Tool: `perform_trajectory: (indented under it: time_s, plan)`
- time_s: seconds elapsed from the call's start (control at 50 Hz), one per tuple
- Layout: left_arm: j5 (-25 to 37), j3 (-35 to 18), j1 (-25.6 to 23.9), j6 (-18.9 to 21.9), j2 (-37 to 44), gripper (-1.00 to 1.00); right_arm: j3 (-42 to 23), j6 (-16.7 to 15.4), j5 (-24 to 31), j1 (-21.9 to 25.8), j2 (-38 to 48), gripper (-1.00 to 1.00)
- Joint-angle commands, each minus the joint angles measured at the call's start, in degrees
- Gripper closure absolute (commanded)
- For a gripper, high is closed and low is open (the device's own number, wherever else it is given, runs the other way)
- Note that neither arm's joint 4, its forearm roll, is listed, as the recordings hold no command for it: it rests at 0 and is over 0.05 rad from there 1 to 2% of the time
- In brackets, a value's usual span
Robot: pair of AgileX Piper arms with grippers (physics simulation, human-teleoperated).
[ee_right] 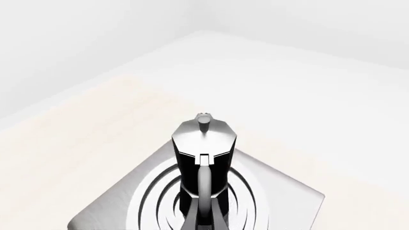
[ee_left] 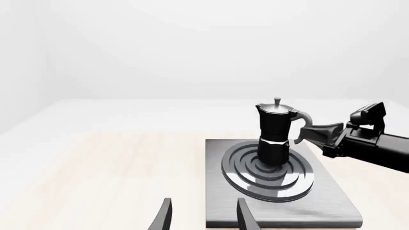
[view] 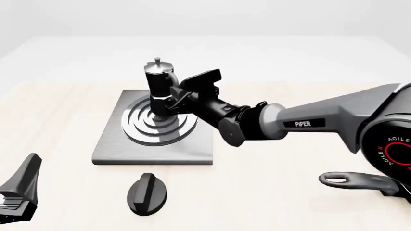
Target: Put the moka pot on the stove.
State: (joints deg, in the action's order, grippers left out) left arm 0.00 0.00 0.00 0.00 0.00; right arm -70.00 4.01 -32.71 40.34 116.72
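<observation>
Left pincer [view: 16, 192] idles released nearest us; our right pincer [view: 172, 102] grasps the moka pot [view: 159, 89] handle, pot upright on the stove [view: 115, 144] rings.

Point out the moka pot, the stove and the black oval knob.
moka pot [view: 159, 82]: front view, on its upper black body below the lid.
stove [view: 115, 144]: front view, on the bare flat plate left of the burner rings.
black oval knob [view: 147, 193]: front view, on its middle ridge.
</observation>
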Motion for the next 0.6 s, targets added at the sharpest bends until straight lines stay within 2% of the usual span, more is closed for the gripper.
perform_trajectory:
  time_s: [0.02, 0.6]
  plan:
    - [0.0, 0.0, 0.0, 0.0, 0.0, -1.0, -0.6, 0.7, -0.6, 0.1, 0.0, 1.0]
    - [0.0, 0.0, 0.0, 0.0, 0.0, -1.0, -1.3, 0.8, -0.8, 0.5, 2.0, 1.0]
